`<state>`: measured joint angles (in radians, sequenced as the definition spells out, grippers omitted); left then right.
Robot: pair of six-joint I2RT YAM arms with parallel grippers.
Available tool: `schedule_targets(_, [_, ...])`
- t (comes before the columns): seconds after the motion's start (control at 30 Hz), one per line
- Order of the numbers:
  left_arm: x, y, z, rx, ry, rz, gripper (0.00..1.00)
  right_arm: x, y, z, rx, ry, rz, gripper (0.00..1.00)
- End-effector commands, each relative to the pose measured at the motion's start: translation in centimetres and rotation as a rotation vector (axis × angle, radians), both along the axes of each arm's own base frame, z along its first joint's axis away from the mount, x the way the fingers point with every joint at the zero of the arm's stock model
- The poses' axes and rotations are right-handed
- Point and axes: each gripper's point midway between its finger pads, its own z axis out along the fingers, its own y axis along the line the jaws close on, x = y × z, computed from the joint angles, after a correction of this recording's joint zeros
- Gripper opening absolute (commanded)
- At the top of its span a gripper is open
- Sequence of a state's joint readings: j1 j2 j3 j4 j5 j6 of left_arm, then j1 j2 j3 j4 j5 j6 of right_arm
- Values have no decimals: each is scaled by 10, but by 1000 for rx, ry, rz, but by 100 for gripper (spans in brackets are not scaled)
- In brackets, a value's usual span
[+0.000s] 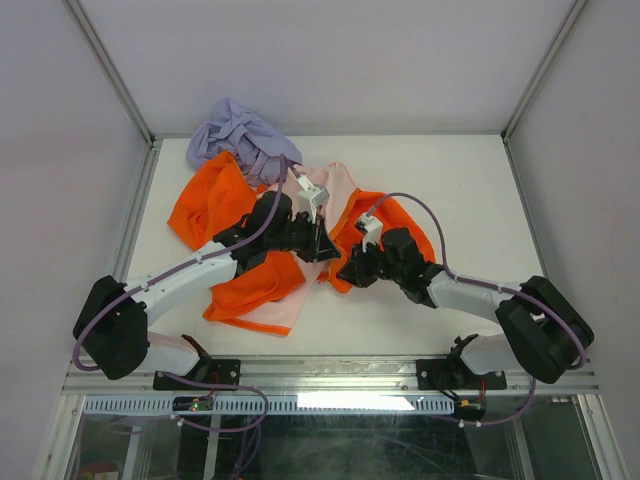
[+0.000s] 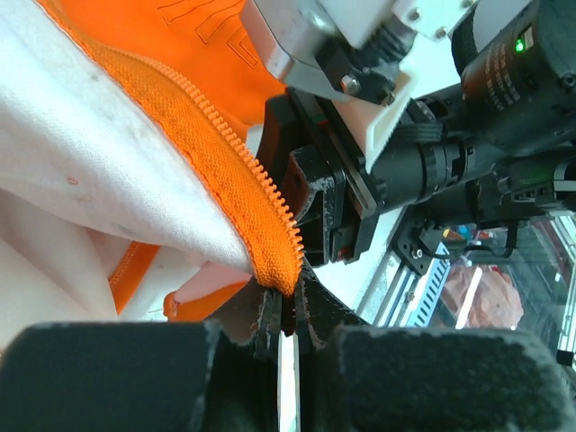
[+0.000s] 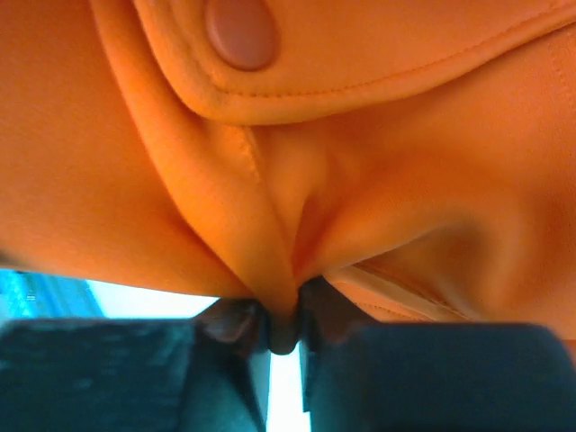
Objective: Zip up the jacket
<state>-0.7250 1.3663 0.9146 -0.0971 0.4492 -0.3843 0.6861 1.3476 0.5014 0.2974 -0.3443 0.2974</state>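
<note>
The orange jacket (image 1: 215, 205) lies crumpled on the white surface (image 1: 450, 190), open, with its pale pink inside showing. Both arms reach into the middle of the jacket. The left gripper (image 2: 286, 315) is pressed together on the bottom end of one zipper strip (image 2: 216, 153), whose little orange teeth are bare. The right gripper (image 3: 283, 328), just beside it on the jacket, pinches a fold of orange cloth below a round snap button (image 3: 241, 31). I think this is the start: getting hold of both front edges. Nothing looks zipped yet, and I cannot see the slider. Next, the two bottom ends would need to meet and line up neatly, which looks fiddly. A purple cloth (image 1: 245, 135) is bunched at the jacket's far edge, touching it. Plain white walls (image 1: 330, 60) stand around, and a metal rail (image 1: 330, 375) runs along the jacket's near side.
</note>
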Motion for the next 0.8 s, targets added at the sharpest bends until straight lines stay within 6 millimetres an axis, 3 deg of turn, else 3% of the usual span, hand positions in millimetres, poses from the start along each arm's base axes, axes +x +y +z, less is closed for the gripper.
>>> schedule_targets(0.0, [14,0,58,-100,-81,52,2,-1,18,31,88,-45,75,3])
schedule_targets(0.07, [23,9,53,-80,-71,105,11,-6,19,41,98,-37,101,0])
schedule_targets(0.13, [27,17,48,-71,-61,136,29,-10,19,48,105,-11,112,0])
schedule_targets(0.27, [19,23,39,-75,-52,130,54,-14,17,53,77,79,91,0])
schedule_targets(0.4, [2,29,29,-102,-36,111,69,-16,15,54,45,167,56,0])
schedule_targets(0.6, [-15,33,9,-156,-14,88,73,-21,20,63,58,220,67,0])
schedule_targets(0.77, [-13,28,-2,-156,-29,64,67,-20,23,67,49,232,92,0])
